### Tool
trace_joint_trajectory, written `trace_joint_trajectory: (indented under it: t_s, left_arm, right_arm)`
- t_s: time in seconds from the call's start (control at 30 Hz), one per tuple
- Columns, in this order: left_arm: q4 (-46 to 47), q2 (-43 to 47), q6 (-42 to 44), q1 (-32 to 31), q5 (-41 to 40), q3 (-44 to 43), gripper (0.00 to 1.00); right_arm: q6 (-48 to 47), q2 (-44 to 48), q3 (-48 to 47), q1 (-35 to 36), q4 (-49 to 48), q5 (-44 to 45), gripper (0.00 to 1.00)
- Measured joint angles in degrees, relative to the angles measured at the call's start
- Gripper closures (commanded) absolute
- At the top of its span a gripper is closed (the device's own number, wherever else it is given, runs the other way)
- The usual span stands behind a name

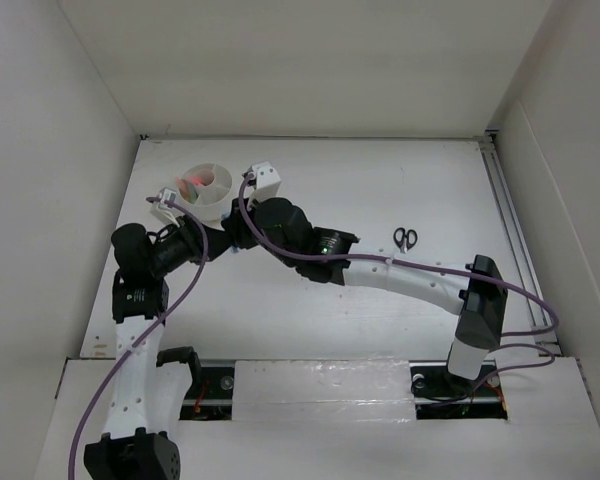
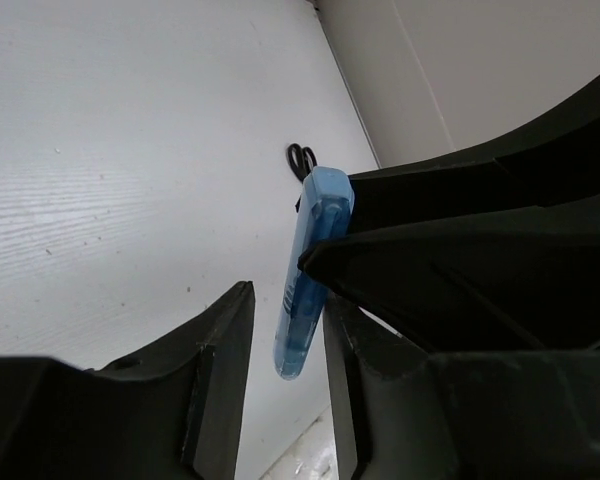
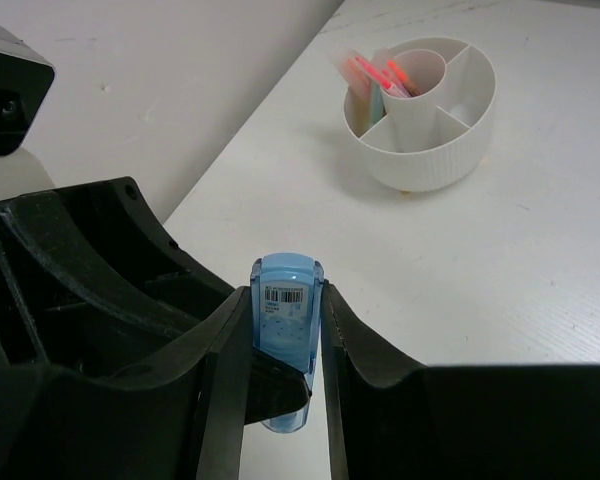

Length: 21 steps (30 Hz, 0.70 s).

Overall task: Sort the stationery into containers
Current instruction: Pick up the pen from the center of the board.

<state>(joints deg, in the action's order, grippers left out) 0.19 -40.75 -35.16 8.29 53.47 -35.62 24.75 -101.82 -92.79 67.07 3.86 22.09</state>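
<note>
My right gripper is shut on a blue marker with a barcode label and holds it above the table. My left gripper is open, its jaws on either side of the marker's lower end, with a gap on the left side. In the top view both grippers meet just in front of the round white tub. The tub holds pink and orange pens in one compartment. Black-handled scissors lie on the table at the right, also in the left wrist view.
White walls enclose the table on the left, back and right. A rail runs along the table's right edge. Purple cables hang along both arms.
</note>
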Motion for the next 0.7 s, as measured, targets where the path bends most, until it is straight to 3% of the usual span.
trace_joint_trajectory:
  t_s: [0.23, 0.3, 0.43, 0.63, 0.7]
  left_arm:
    - [-0.2, 0.1, 0.2, 0.1, 0.4, 0.0, 0.68]
    - [-0.1, 0.0, 0.2, 0.1, 0.4, 0.0, 0.74]
    - [-0.3, -0.2, 0.3, 0.1, 0.8, 0.0, 0.98]
    - [-1.5, 0.0, 1.1, 0.1, 0.1, 0.0, 1.0]
    - [-1.7, 0.6, 1.1, 0.1, -0.4, 0.0, 1.0]
  right_arm:
    - [-0.1, -0.3, 0.0, 0.1, -0.1, -0.1, 1.0]
    - [0.1, -0.4, -0.2, 0.1, 0.0, -0.1, 1.0]
    - [0.3, -1.8, -0.9, 0.1, -0.1, -0.1, 1.0]
    - [1.8, -2.6, -1.2, 0.1, -0.1, 0.0, 1.0]
    - [2.1, -2.6, -1.1, 0.1, -0.4, -0.1, 0.93]
